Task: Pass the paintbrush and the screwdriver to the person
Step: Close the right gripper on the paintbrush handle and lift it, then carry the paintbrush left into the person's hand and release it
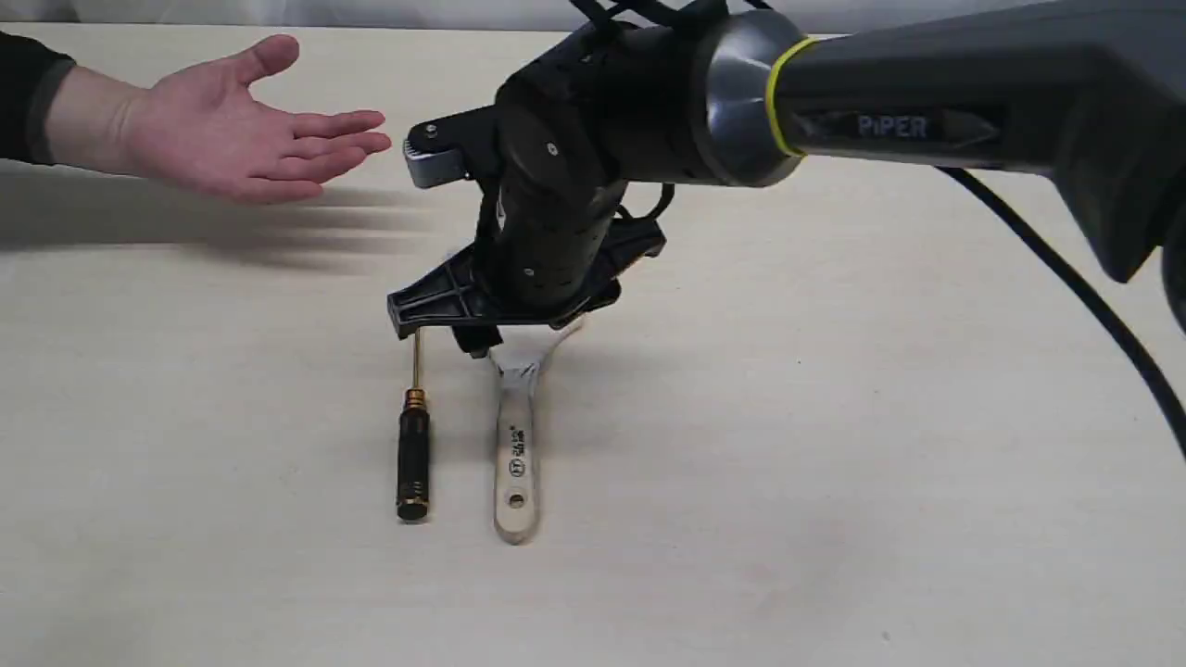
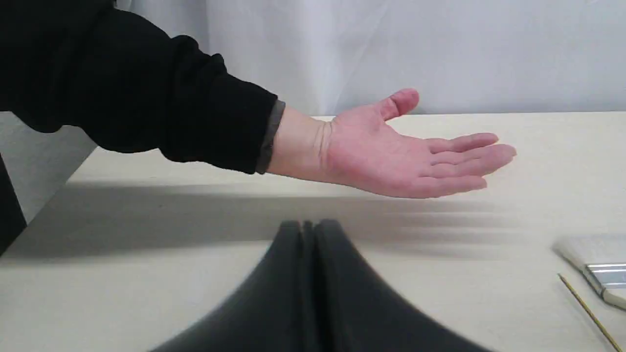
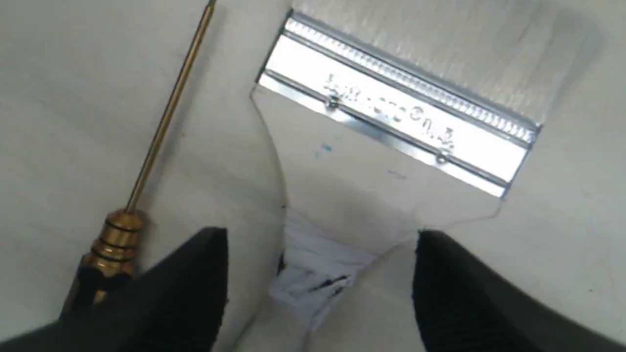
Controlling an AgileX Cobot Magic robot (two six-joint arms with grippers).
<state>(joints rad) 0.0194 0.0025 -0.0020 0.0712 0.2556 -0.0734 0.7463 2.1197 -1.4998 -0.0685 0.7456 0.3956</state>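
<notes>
The paintbrush (image 1: 515,463) lies flat on the table, its handle toward the front edge. Its metal ferrule (image 3: 396,112) and pale bristles fill the right wrist view. My right gripper (image 3: 320,274) is open and low over the brush's white-wrapped neck, one finger on each side, not closed on it. The screwdriver (image 1: 413,454) lies parallel just left of the brush, and its brassy shaft (image 3: 166,112) runs beside one of my fingers (image 3: 195,283). The person's hand (image 1: 250,130) hovers palm up at the back left. My left gripper (image 2: 308,227) is shut on nothing, short of that hand (image 2: 406,156).
The pale table (image 1: 834,463) stretches out around the two tools. My right arm (image 1: 927,93) reaches in from the right, trailing a black cable (image 1: 1093,306). A white curtain (image 2: 391,49) hangs behind the table's far edge.
</notes>
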